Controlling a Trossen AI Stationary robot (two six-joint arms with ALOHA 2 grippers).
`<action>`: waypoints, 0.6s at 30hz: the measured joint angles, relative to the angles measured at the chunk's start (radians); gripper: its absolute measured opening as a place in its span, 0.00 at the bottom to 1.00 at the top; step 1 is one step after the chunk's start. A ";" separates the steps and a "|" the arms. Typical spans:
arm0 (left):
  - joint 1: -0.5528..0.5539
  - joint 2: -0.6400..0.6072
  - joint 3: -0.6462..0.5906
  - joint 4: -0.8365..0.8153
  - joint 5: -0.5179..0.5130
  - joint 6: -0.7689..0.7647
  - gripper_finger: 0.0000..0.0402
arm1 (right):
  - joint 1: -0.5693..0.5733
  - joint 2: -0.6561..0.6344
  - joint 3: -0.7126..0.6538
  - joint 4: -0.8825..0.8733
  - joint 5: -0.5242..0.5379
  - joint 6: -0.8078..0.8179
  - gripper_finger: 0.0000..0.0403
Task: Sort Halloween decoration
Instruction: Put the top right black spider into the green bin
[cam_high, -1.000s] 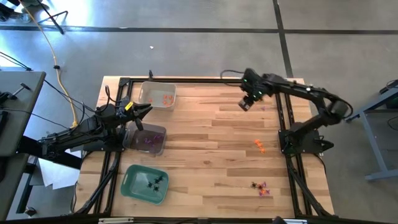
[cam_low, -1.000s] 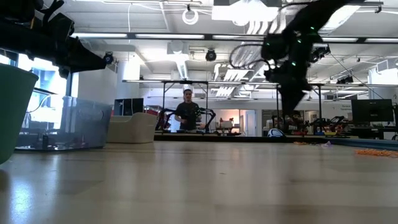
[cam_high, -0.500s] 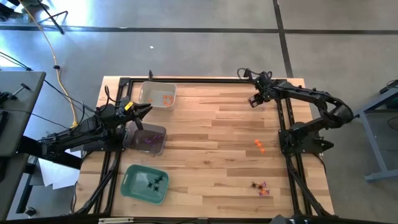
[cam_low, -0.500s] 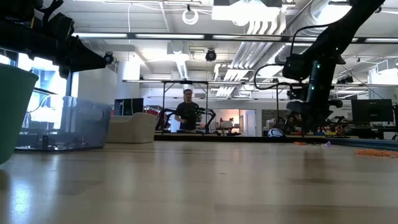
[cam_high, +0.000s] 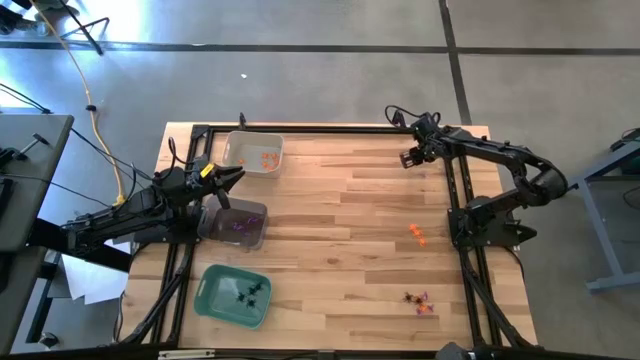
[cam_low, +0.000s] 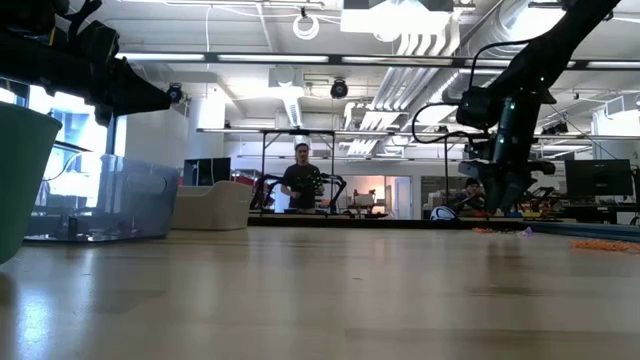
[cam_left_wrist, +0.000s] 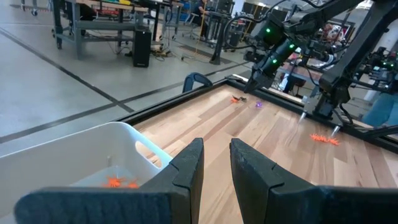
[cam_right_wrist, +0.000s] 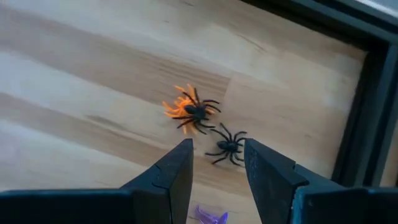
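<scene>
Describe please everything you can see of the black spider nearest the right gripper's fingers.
The black spider is a tiny trinket, plastic by its look, with a small dark body and thin legs spread flat on the wooden table. It lies near the table's black frame, just beyond the right gripper, whose fingers are open and not touching it. Another spider, black over orange, lies close beside it.

The right pincer (cam_low: 497, 205) is seen hanging low over the far end of the table (cam_low: 320, 300) — its tips just above the wood. A clear tray (cam_low: 100, 200) is set beside a green tray (cam_low: 20, 180). A person (cam_low: 302, 182) is seen behind.
</scene>
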 joint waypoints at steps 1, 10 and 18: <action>0.000 0.000 0.000 0.000 0.000 0.000 0.16 | 0.000 0.000 -0.003 0.002 0.000 0.030 0.34; 0.000 0.000 0.000 -0.002 0.000 0.018 0.16 | 0.008 0.011 -0.010 0.000 0.006 0.127 0.34; 0.000 0.000 0.000 -0.032 0.006 0.025 0.16 | 0.031 0.025 -0.010 -0.100 -0.001 -0.042 0.34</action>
